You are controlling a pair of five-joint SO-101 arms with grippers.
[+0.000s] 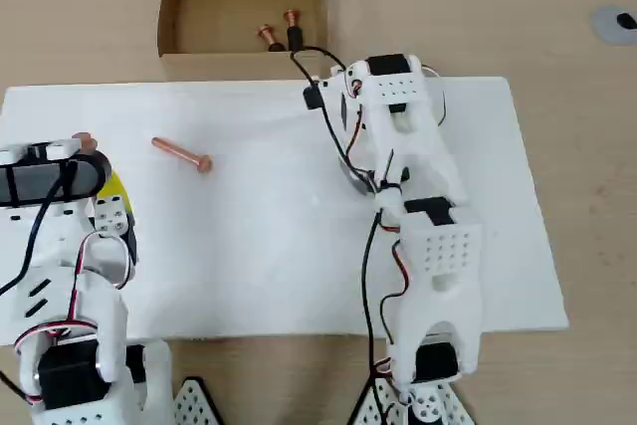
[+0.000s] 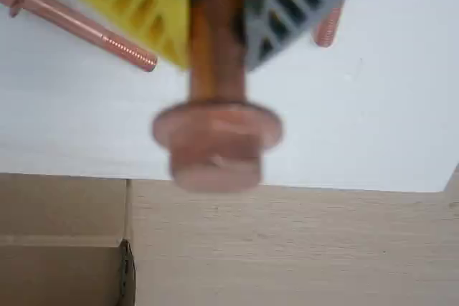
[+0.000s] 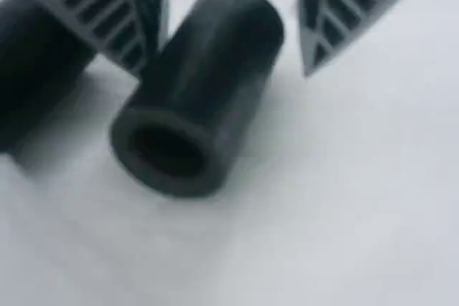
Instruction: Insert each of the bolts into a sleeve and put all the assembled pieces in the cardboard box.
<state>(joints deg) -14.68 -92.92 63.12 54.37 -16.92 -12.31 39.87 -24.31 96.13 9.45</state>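
- held bolt [image 2: 215, 141]: clamped in the closed left gripper [image 2: 219, 61], head outward, at the left edge of the white sheet [image 1: 259, 246].
- loose bolt [image 1: 181, 154]: flat on the sheet, near the left gripper.
- sleeve [image 3: 197, 94]: on its side on the sheet, between the spread fingers of the right gripper [image 3: 222, 66], which grips nothing.
- second sleeve [image 3: 32, 69]: just beside the first.
- cardboard box [image 1: 174, 17]: beyond the sheet's far edge, two assembled pieces [image 1: 269, 37] inside.

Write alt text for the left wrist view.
The left gripper clamps a copper bolt, head toward the camera, above a white sheet. A second bolt lies loose on the sheet; wooden table beyond.
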